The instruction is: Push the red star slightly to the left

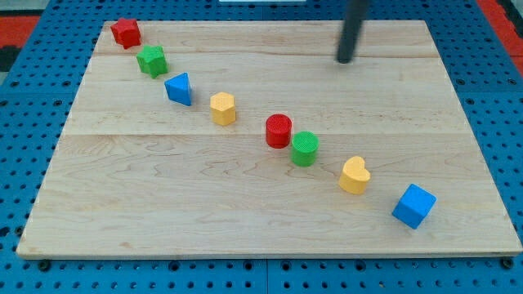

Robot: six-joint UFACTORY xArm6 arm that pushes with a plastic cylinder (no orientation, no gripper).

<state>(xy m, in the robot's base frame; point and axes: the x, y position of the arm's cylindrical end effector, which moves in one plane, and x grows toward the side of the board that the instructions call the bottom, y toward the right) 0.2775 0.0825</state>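
Note:
The red star (126,33) sits at the top left corner of the wooden board (163,204). My tip (346,60) is at the view's top, right of centre, far to the right of the red star and touching no block. A diagonal row of blocks runs from the star down to the right: a green star (152,61), a blue triangle (179,89), a yellow hexagon (222,108), a red cylinder (279,131), a green cylinder (305,149), a yellow heart (355,175) and a blue cube (413,205).
The board lies on a blue pegboard (33,106). The red star is close to the board's top and left edges. The green star is just below and right of the red star.

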